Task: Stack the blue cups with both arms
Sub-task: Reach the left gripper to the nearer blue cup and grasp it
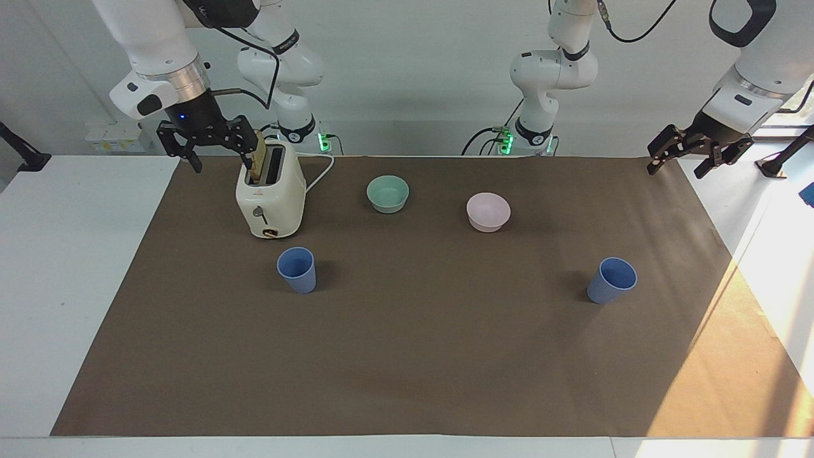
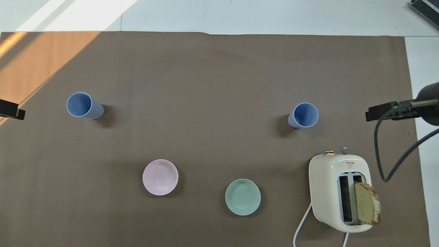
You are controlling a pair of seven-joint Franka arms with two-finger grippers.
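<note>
Facing view — blue cups (image 1: 297, 270) upright, claws (image 1: 206, 149) well apart

Wide bare stretch of brown mat (image 1: 407, 356) lay between the two blue cups and outward from them, away from the robots. Cup toward the right arm's end (image 1: 297, 270) stood near the toaster (image 1: 270, 197), which rose between it and the robots with a bread slice (image 1: 257, 163) projecting from its slot. Cup toward the left arm's end (image 1: 612, 280) stood alone, open all round. Green bowl (image 1: 388, 193) and pink bowl (image 1: 488, 212) sat low, nearer the robots, well apart from both cups.
</note>
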